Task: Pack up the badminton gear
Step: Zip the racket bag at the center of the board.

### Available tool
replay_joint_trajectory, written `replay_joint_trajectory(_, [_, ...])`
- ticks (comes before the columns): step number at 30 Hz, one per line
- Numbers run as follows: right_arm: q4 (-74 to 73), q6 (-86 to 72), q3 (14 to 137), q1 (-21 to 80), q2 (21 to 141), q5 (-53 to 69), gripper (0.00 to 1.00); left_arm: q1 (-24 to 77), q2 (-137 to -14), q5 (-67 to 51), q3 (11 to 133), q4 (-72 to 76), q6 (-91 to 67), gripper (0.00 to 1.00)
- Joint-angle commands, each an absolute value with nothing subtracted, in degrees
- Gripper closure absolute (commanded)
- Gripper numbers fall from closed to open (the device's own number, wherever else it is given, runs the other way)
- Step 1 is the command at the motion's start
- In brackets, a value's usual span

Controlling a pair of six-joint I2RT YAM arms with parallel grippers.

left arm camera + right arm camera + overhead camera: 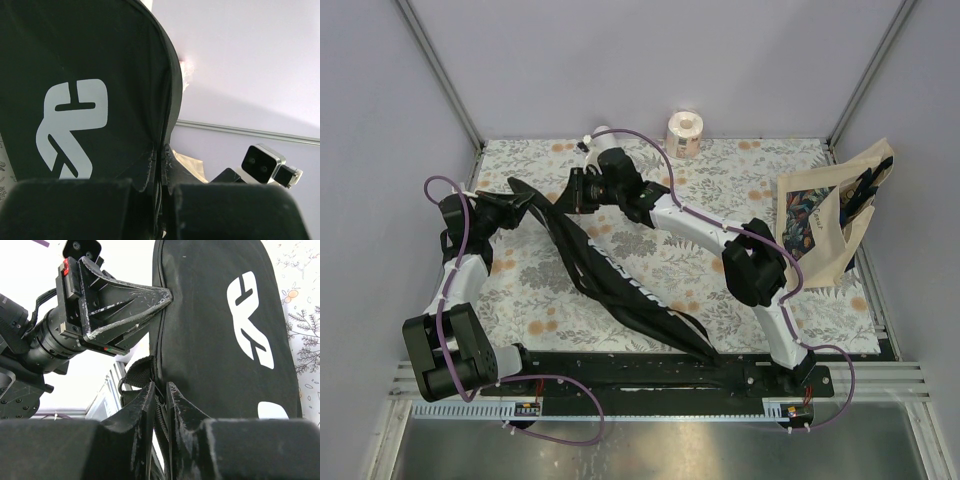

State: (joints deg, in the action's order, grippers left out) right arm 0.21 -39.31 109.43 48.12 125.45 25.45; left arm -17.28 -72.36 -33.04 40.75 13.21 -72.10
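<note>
The long black racket bag [620, 285] lies diagonally across the floral mat, its wide end lifted at the back left. My left gripper [523, 203] is shut on the rim of that end; in the left wrist view the jaws [161, 156] pinch the bag's seam beside a white logo [75, 130]. My right gripper [577, 190] is shut on the bag's zipper edge [161, 390], close to a webbing loop [137, 372]. The right wrist view also shows the left gripper [167, 294] clamped on the same rim higher up. The rackets are out of view, and the white tube is partly hidden behind my right gripper.
A beige printed tote bag [830, 215] leans at the right wall. A pinkish paper roll [684, 133] stands at the back edge of the mat. Lilac walls with metal frame posts close in the back and sides.
</note>
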Motion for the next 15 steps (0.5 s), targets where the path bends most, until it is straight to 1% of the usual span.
replay_joint_trajectory(1, [0.4, -38.2, 108.7, 49.1, 123.1, 24.4, 0.89, -16.7, -72.5, -33.6, 40.1, 13.9, -71.6, 1.0])
replay_joint_trajectory(2, [0.4, -38.4, 108.7, 49.1, 123.0, 24.3, 0.97, -16.8, -72.5, -33.6, 40.2, 13.9, -71.6, 1.0])
replay_joint_trajectory(3, [0.4, -38.5, 108.4, 49.1, 122.7, 24.3, 1.0, -16.8, -72.5, -33.6, 40.2, 13.7, -71.5, 1.0])
replay_joint_trajectory(5, [0.4, -38.4, 107.3, 49.1, 121.5, 23.8, 1.0, -16.9, -72.5, -33.1, 41.2, 11.7, -70.8, 1.0])
replay_joint_trajectory(8, [0.3, -37.2, 104.6, 49.0, 118.1, 21.6, 1.0, -17.0, -72.9, -28.8, 46.0, 0.7, -66.6, 1.0])
replay_joint_trajectory(10, [-3.0, -36.1, 102.8, 48.9, 115.9, 20.7, 1.0, -17.8, -73.6, -25.4, 49.0, -6.6, -65.4, 1.0])
replay_joint_trajectory(12, [-4.9, -35.3, 100.0, 48.7, 113.1, 20.1, 1.0, -19.0, -73.8, -24.6, 50.8, -7.9, -65.7, 1.0])
replay_joint_trajectory(15, [-4.9, -34.6, 92.1, 48.7, 107.2, 18.3, 1.0, -20.2, -73.8, -24.3, 53.5, -9.5, -66.3, 1.0])
